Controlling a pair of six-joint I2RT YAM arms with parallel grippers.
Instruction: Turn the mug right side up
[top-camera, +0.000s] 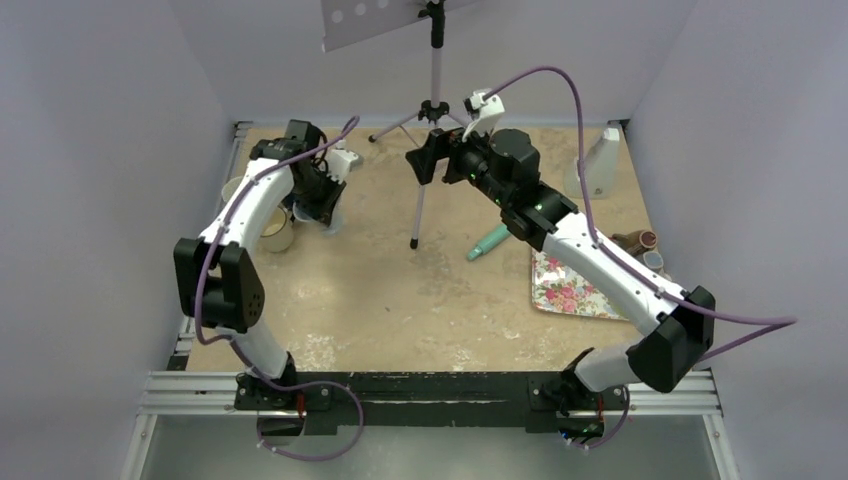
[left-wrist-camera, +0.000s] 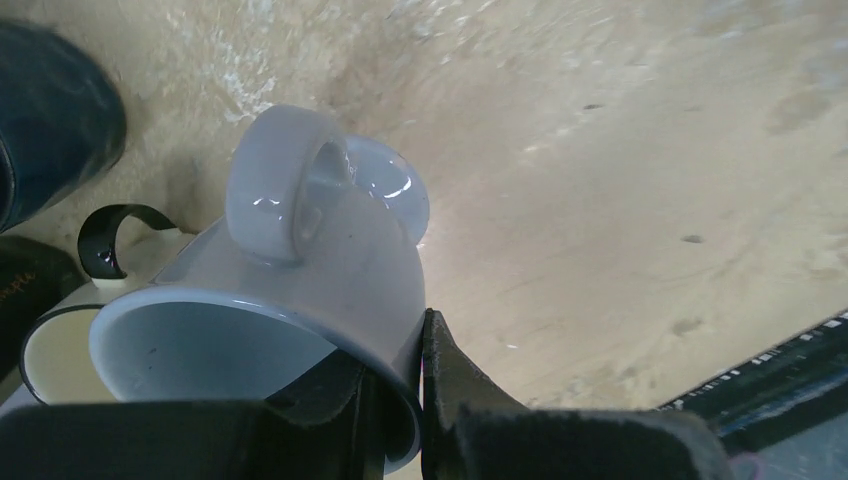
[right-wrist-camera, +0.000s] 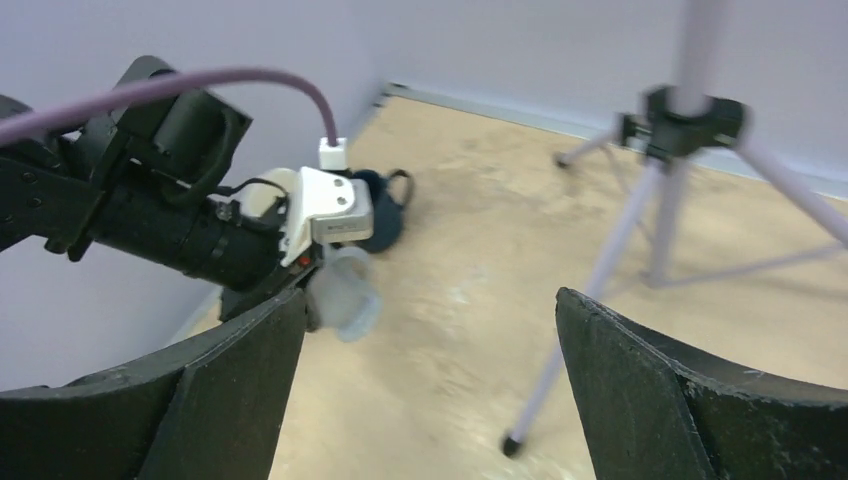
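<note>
L gripper clamps the rim of the white mug, one finger inside and one outside. The mug is tilted, mouth toward the wrist cam and handle on top, at approx. 10 o'clock on the table. A cream mug sits just beside it at 9 o'clock. R gripper hangs w/ jaws wide apart, holding nothing, near the tripod at 12 o'clock.

Glossy glazed mug, mottled matt tabletop
</note>
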